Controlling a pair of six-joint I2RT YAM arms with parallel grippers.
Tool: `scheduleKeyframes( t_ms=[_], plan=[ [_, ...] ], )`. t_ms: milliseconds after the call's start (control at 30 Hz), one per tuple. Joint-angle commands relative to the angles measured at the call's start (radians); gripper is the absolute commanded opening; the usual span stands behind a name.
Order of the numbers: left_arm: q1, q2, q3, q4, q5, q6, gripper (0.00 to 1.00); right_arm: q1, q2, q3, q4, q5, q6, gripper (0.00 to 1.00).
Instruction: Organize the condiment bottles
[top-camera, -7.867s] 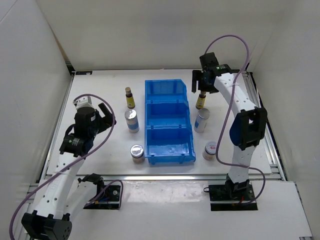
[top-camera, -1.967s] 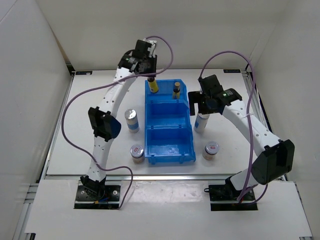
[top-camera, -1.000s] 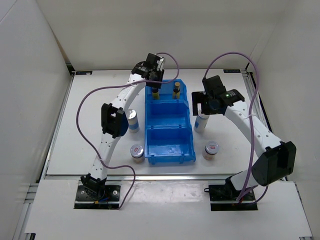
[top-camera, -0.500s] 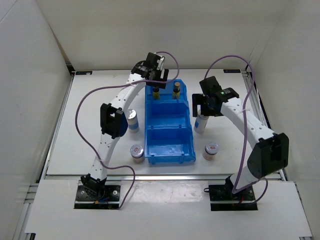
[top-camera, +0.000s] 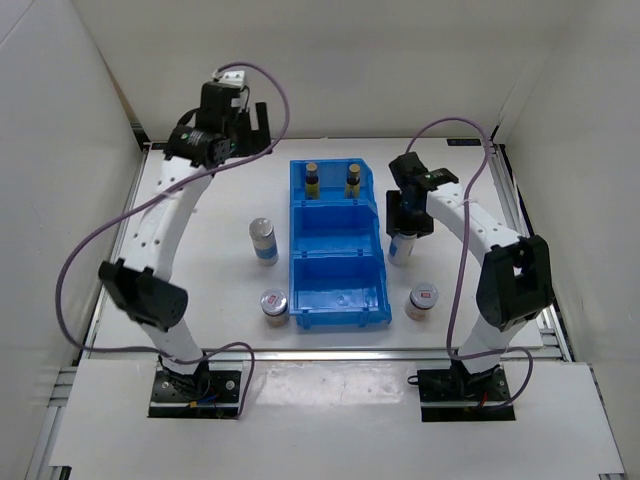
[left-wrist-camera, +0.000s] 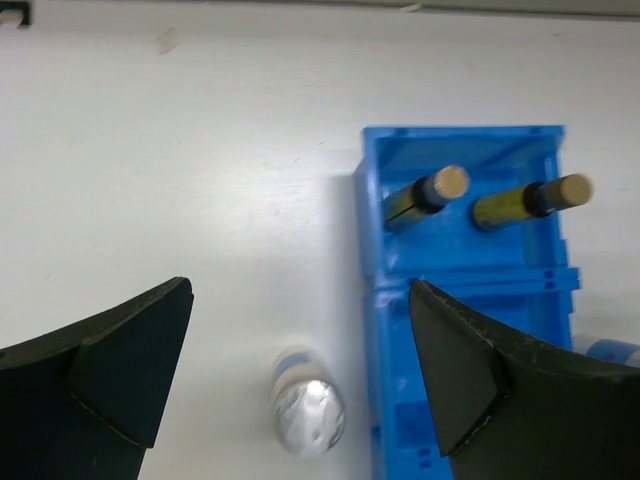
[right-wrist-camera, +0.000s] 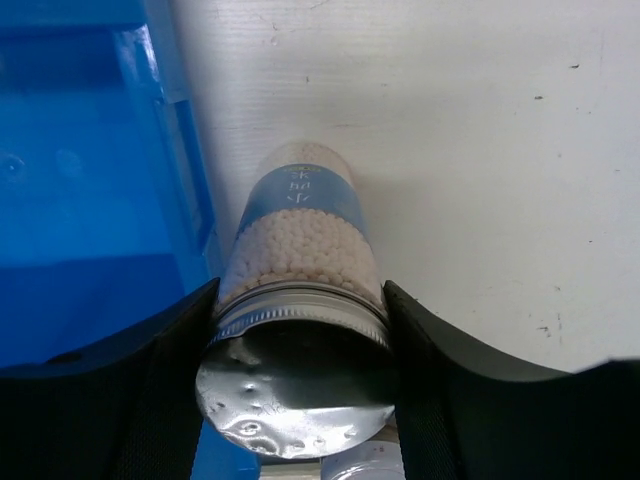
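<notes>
- Where the top view takes in the whole table (top-camera: 200, 260), a blue bin (top-camera: 340, 316) of three compartments is seen at its middle, running from near to far.
- The left brown bottle (top-camera: 312, 180) and the right brown bottle (top-camera: 351, 180) are stood upright, side by side and apart, in the far compartment.
- The left shaker (top-camera: 263, 241) is stood on the table just left of the bin, and the left jar (top-camera: 274, 303) is placed by the bin's near left corner.
- The right jar (top-camera: 422, 299) is placed near the bin's near right corner.
- The right gripper (top-camera: 403, 222) is lowered over the right shaker (top-camera: 401, 248), which is stood just right of the bin.
- The left gripper (top-camera: 232, 135) is held high over the far left of the table, well apart from every bottle.
- From the left wrist, the left gripper (left-wrist-camera: 298, 300) is seen with its fingers (left-wrist-camera: 110, 380) spread wide and nothing between them.
- Far below it, both tan-capped bottles (left-wrist-camera: 425, 195) (left-wrist-camera: 530, 198) are seen in the bin's (left-wrist-camera: 370, 250) end compartment.
- The left shaker (left-wrist-camera: 308, 415) is seen on the table beside the bin wall.
- From the right wrist, the right shaker (right-wrist-camera: 300, 250) is seen upright against the bin's (right-wrist-camera: 90, 150) outer wall.
- The fingers (right-wrist-camera: 170, 380) of the right gripper (right-wrist-camera: 300, 370) are pressed against both sides of the shaker at its silver lid.
</notes>
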Motion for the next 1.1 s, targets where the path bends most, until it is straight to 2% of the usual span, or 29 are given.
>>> scheduleKeyframes(
  t_ms=[0, 67, 100, 200, 367, 567, 800, 1067],
  plan=[
    [0.020, -0.101, -0.178, 0.000, -0.055, -0.020, 1.00, 0.003, -0.066, 0.011, -0.007, 0.024, 0.026, 0.31],
    [0.053, -0.179, -0.275, 0.038, -0.064, -0.020, 1.00, 0.015, -0.100, 0.011, -0.007, 0.078, 0.038, 0.19],
    [0.063, -0.204, -0.369, 0.054, -0.051, -0.029, 1.00, 0.037, -0.141, 0.011, -0.007, 0.101, 0.038, 0.11],
    [0.092, -0.297, -0.537, 0.115, 0.001, -0.050, 1.00, 0.113, -0.217, 0.052, -0.007, 0.205, 0.038, 0.00],
    [0.106, -0.415, -0.691, 0.146, -0.018, -0.051, 1.00, 0.242, -0.240, 0.155, -0.007, 0.254, -0.009, 0.00],
    [0.115, -0.475, -0.755, 0.158, -0.028, -0.051, 1.00, 0.302, -0.160, 0.209, -0.006, 0.147, -0.027, 0.00],
    [0.115, -0.495, -0.788, 0.158, -0.017, -0.060, 1.00, 0.311, -0.088, 0.179, 0.045, 0.017, -0.055, 0.00],
    [0.115, -0.505, -0.809, 0.158, 0.003, -0.069, 1.00, 0.311, 0.007, 0.140, 0.072, 0.016, -0.064, 0.00]
  ],
)
